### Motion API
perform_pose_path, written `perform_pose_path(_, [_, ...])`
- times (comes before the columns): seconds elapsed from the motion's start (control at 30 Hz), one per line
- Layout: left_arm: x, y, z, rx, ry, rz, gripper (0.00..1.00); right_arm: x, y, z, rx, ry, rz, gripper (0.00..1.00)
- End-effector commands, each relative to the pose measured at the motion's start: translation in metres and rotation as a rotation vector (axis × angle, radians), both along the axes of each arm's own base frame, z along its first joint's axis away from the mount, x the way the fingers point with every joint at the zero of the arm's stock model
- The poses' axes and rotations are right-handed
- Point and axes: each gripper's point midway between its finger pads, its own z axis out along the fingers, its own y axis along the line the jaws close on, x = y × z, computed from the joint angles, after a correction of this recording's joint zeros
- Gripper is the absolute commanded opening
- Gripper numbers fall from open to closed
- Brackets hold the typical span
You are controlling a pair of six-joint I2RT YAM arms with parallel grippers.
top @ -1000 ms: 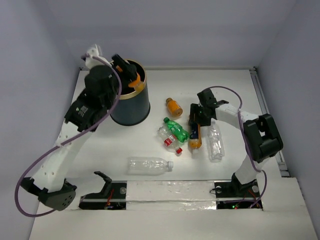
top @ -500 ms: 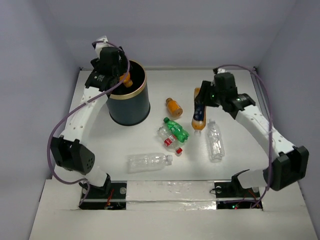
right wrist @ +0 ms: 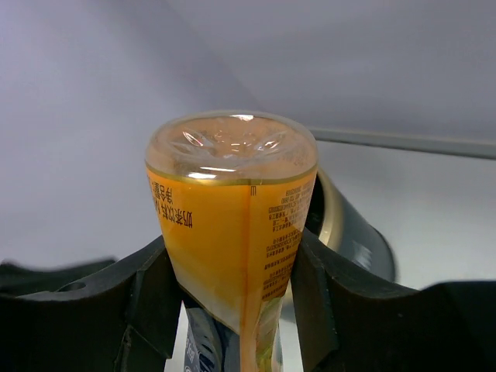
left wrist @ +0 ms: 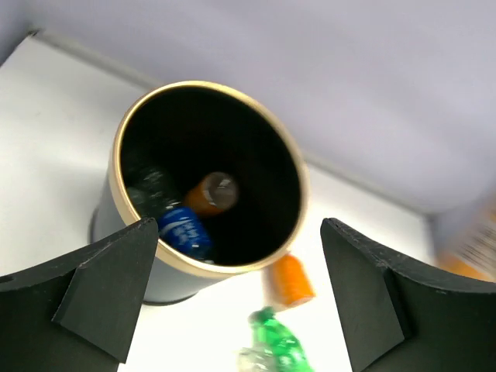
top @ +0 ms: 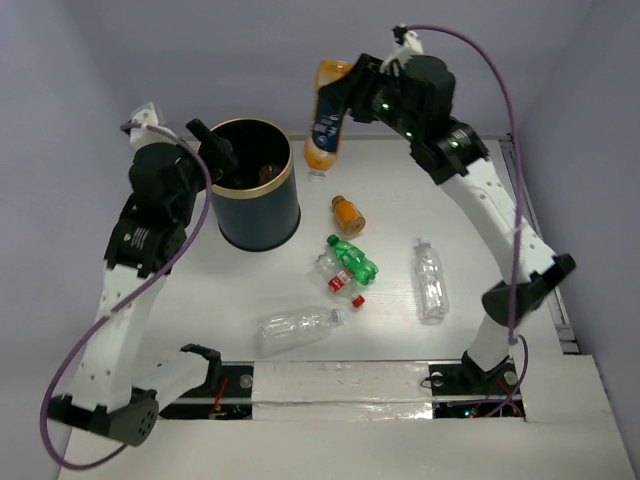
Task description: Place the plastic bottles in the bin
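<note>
**One bottle in, the next on its way**

Top view: the left gripper (top: 212, 152) hangs spread and empty at the left rim of the bin (top: 289, 180). A second ago it held an orange bottle over that opening, so that bottle has been released inside. The right gripper (top: 338, 98) was gripping the orange-filled bottle (top: 322, 130) down on the table a second ago. It now carries the bottle high, just right of the bin and not yet over its mouth. Still on the table are a small orange bottle (top: 348, 213), a green bottle (top: 352, 258), a red-capped bottle (top: 342, 286), a clear bottle (top: 429, 280) at the right and a second clear bottle (top: 298, 326) near the front.

Left wrist: the fingers (left wrist: 108, 287) stand wide apart with nothing between them. Below them, inside the bin's gold rim (left wrist: 301, 186), lie an orange bottle end-on (left wrist: 211, 194) and a blue label (left wrist: 184, 229).

Right wrist: both pads (right wrist: 151, 302) press the sides of the orange-filled bottle (right wrist: 232, 232), and the bin (right wrist: 353, 232) sits just behind it.
</note>
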Motion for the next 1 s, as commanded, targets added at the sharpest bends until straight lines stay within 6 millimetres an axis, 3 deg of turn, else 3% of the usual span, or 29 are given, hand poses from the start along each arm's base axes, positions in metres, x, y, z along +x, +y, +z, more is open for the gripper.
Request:
perform_pose_path(0.0, [-0.033, -0.001, 0.031, -0.109, -0.080, -0.037, 0.83, 0.008, 0.053, 0.032, 0.130, -0.055, 0.052, 0.56])
perform_pose_path(0.03, [-0.040, -0.002, 0.039, -0.129, -0.098, -0.047, 0.82, 0.012, 0.063, 0.037, 0.158, -0.068, 0.056, 0.56])
perform_pose_path(0.07, [-0.047, -0.005, 0.049, -0.165, -0.122, -0.067, 0.82, 0.020, 0.088, 0.019, 0.165, -0.038, 0.070, 0.56])
perform_pose_path(0.13, [-0.065, -0.005, 0.068, -0.202, -0.174, -0.095, 0.81, 0.027, 0.098, 0.035, 0.227, -0.090, 0.038, 0.56])
perform_pose_path(0.17, [-0.073, -0.008, 0.075, -0.216, -0.186, -0.120, 0.81, 0.035, 0.116, 0.017, 0.218, -0.073, 0.034, 0.57])
perform_pose_path(0.27, [-0.091, -0.010, 0.087, -0.242, -0.208, -0.158, 0.81, 0.052, 0.119, 0.018, 0.228, -0.116, -0.049, 0.56])
perform_pose_path(0.3, [-0.098, -0.012, 0.089, -0.252, -0.213, -0.178, 0.81, 0.062, 0.128, 0.001, 0.209, -0.103, -0.077, 0.56])
perform_pose_path(0.43, [-0.107, -0.016, 0.088, -0.244, -0.204, -0.203, 0.81, 0.076, 0.133, -0.016, 0.180, -0.113, -0.109, 0.60])
perform_pose_path(0.63, [-0.104, -0.027, 0.089, -0.243, -0.200, -0.240, 0.81, 0.070, 0.140, -0.021, 0.122, -0.144, -0.110, 0.66])
perform_pose_path(0.73, [-0.101, -0.032, 0.090, -0.246, -0.202, -0.255, 0.81, 0.061, 0.147, -0.027, 0.074, -0.143, -0.062, 0.95])
perform_pose_path(0.77, [-0.100, -0.032, 0.090, -0.246, -0.203, -0.256, 0.81, 0.057, 0.144, -0.023, 0.059, -0.150, -0.055, 1.00])
perform_pose_path(0.87, [-0.099, -0.031, 0.093, -0.242, -0.213, -0.249, 0.82, 0.049, 0.140, -0.034, -0.017, -0.145, -0.029, 1.00])
perform_pose_path(0.9, [-0.099, -0.031, 0.095, -0.242, -0.220, -0.250, 0.82, 0.036, 0.129, -0.012, -0.017, -0.181, -0.017, 1.00])
perform_pose_path(0.93, [-0.096, -0.032, 0.095, -0.233, -0.217, -0.251, 0.82, 0.032, 0.126, -0.023, -0.057, -0.169, -0.009, 1.00])
perform_pose_path(0.97, [-0.096, -0.032, 0.098, -0.230, -0.224, -0.251, 0.82, 0.025, 0.120, -0.020, -0.077, -0.177, 0.002, 0.99])
